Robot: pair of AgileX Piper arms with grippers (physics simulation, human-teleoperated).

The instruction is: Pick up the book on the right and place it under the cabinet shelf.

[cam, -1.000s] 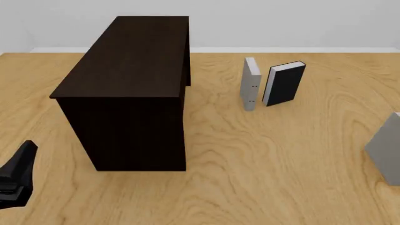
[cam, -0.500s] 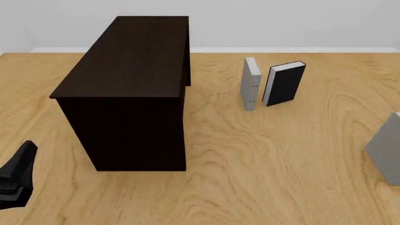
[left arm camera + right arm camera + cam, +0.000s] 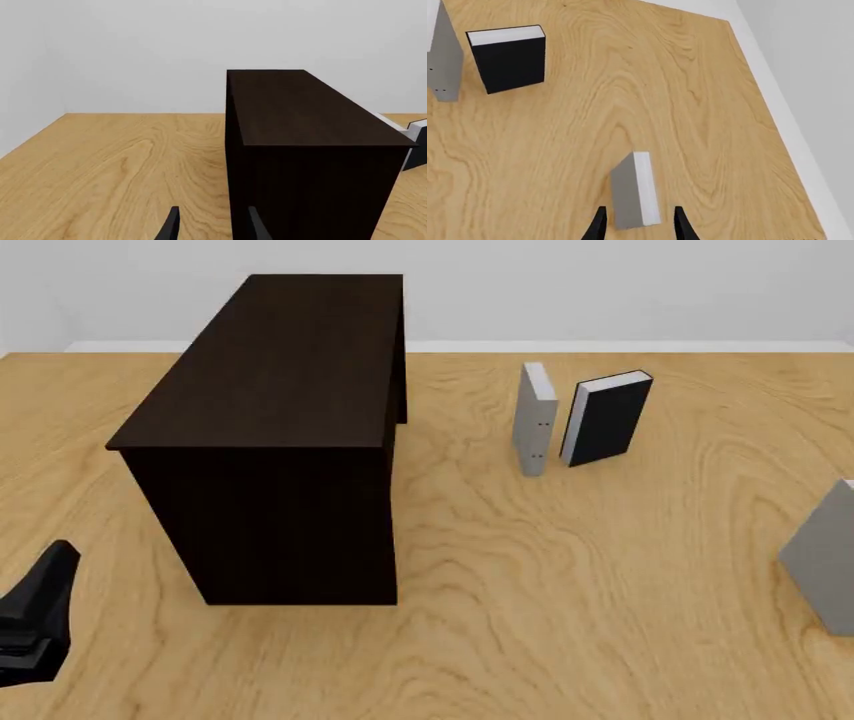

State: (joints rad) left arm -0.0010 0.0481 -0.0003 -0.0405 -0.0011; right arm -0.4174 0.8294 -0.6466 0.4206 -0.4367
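A pale wooden counter (image 3: 561, 580) is set against a plain grey wall. The right gripper (image 3: 637, 226) is held spread above the upright grey book (image 3: 635, 192) at the counter's right edge. The left gripper (image 3: 211, 227) is spread beside the dark cabinet shelf (image 3: 274, 430). Farther off, another grey book (image 3: 535, 420) and a black book (image 3: 609, 418) are seen standing.

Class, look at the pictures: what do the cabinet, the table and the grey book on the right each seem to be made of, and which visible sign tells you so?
Cabinet: probably dark-stained wood, matte; nearly black with faint vertical streaks on its front.
Table: light wood or veneer, smooth; swirling grain lines.
Grey book: seemingly a plain, matte hard cover with a white page block; the material itself is unclear in a render.
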